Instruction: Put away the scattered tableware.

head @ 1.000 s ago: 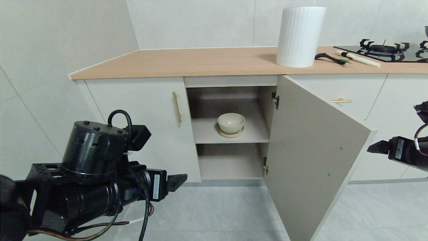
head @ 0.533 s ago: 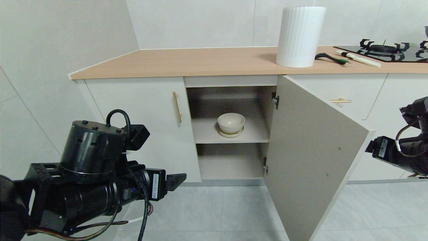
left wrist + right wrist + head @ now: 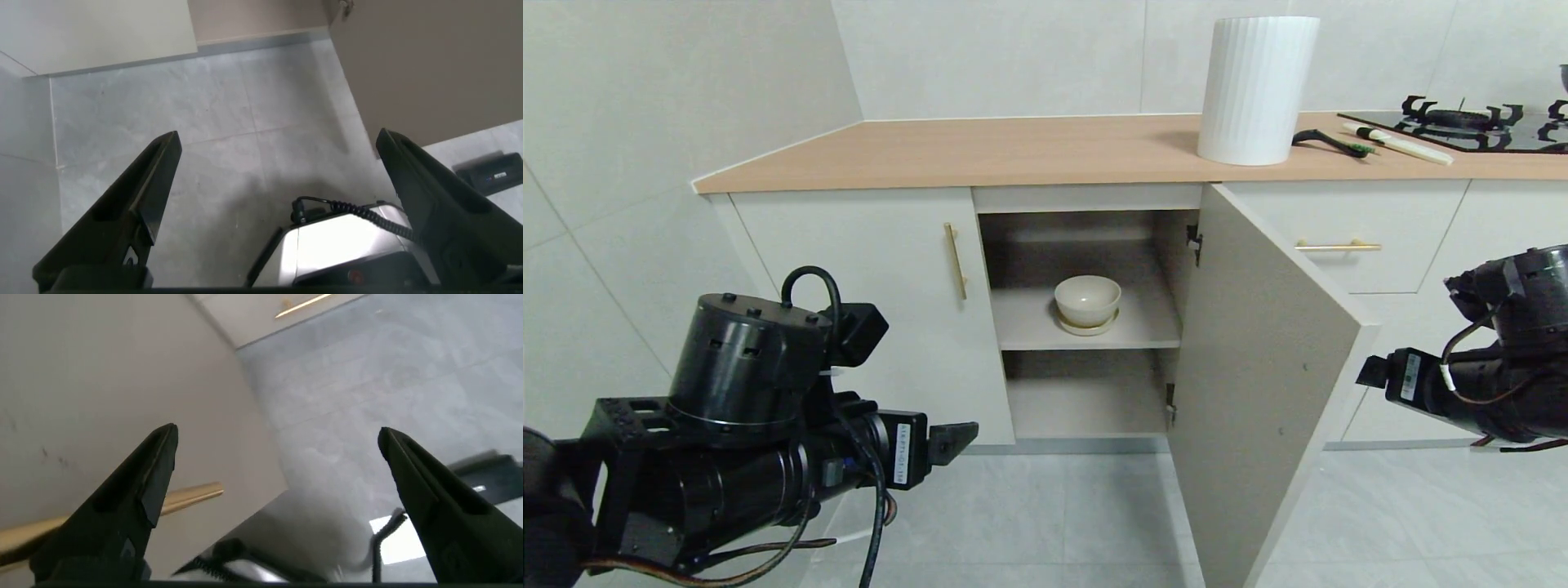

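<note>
Bowl [image 3: 1086, 298] sits on a saucer [image 3: 1085, 330] on the upper shelf [image 3: 1029, 322] of your open cabinet. Your left gripper [image 3: 278, 139] hangs low over the floor [image 3: 237, 98], fingers wide apart. Past the half-open door [image 3: 1258, 367], your right gripper [image 3: 276, 433], fingers also spread, is beside the door's gold handle [image 3: 192, 496].

- My left arm [image 3: 727, 465] sits low on the left, forearm roughly level, wrist aimed forward and inward.
- The left end effector [image 3: 956, 439] has its two fingers [image 3: 151, 184] spread wide apart.
- My right arm [image 3: 1494, 388] comes in from the right at about mid-height, forearm roughly level, pointing inward.
- The right end effector [image 3: 276, 434] is spread wide too, tips well apart.
</note>
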Available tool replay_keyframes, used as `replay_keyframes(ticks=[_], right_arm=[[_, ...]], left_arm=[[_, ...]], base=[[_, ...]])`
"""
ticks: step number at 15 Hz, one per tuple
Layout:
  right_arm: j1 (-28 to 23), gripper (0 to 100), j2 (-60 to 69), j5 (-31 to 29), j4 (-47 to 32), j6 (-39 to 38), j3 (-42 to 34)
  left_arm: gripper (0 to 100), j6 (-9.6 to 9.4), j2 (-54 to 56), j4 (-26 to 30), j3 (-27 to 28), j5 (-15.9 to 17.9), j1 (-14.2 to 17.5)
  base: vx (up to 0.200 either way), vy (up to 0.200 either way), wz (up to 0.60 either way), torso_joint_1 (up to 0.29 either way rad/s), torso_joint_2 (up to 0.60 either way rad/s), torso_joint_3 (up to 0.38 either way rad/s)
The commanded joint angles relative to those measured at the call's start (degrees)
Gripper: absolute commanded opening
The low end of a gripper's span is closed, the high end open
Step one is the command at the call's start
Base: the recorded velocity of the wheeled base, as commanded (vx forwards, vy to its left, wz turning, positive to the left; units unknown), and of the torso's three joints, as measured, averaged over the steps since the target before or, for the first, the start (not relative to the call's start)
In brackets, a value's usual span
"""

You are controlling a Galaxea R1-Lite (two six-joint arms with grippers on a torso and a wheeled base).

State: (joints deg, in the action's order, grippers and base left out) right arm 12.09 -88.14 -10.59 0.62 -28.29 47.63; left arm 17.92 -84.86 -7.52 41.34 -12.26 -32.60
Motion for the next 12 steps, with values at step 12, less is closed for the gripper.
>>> replay_keyframes(ticks=[12], right_arm=[[14.5,100,-15.4,1.3,-0.2,8.3,16.4]], left_arm=[[100,0.01,1.4,0.0,0.2,0.0,0.2]], base=[[0.0,0.0,0.0,0.0,0.0,0.0]])
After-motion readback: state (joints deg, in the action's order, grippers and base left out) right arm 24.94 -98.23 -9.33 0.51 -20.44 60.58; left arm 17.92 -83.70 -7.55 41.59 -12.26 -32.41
